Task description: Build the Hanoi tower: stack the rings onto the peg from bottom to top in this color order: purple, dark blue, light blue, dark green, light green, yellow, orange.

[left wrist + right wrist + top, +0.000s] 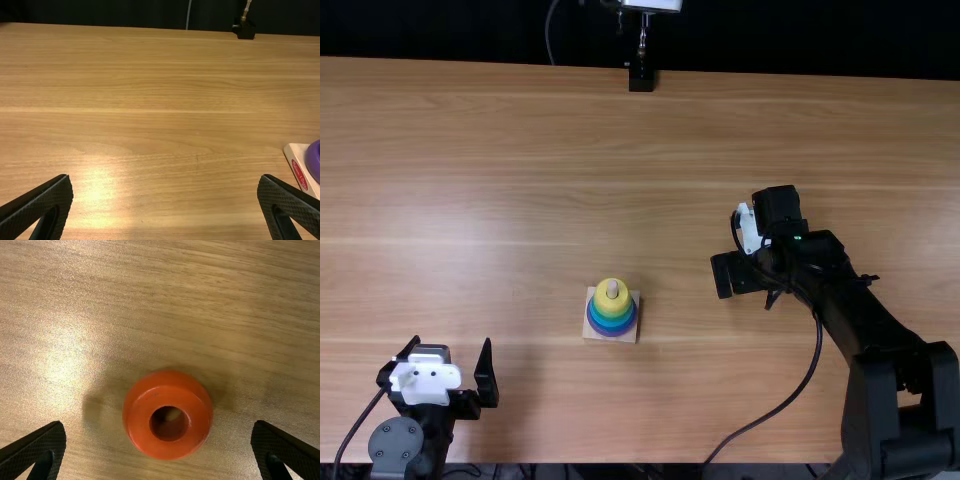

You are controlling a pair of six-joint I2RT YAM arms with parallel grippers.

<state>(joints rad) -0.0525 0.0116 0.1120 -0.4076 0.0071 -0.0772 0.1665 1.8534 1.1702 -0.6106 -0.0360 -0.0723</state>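
Observation:
The wooden base [594, 327] carries a stack of rings around its peg, with purple and blue low down, green above, and a yellow ring [613, 303] uppermost; the peg's tip [612, 288] pokes out. My left gripper [445, 366] is open, left of the stack; in its wrist view the left gripper [165, 187] has bare table between its fingers, and the purple ring [313, 161] shows at the edge. My right gripper [725, 275] is over the table right of the stack. In its wrist view an orange ring [167, 416] lies flat between and below the open right gripper [158, 432].
A black stand [641, 78] stands at the table's far edge. From the right arm a cable [786, 402] curves down to the near edge. The wooden table [500, 160] extends around the stack and both arms.

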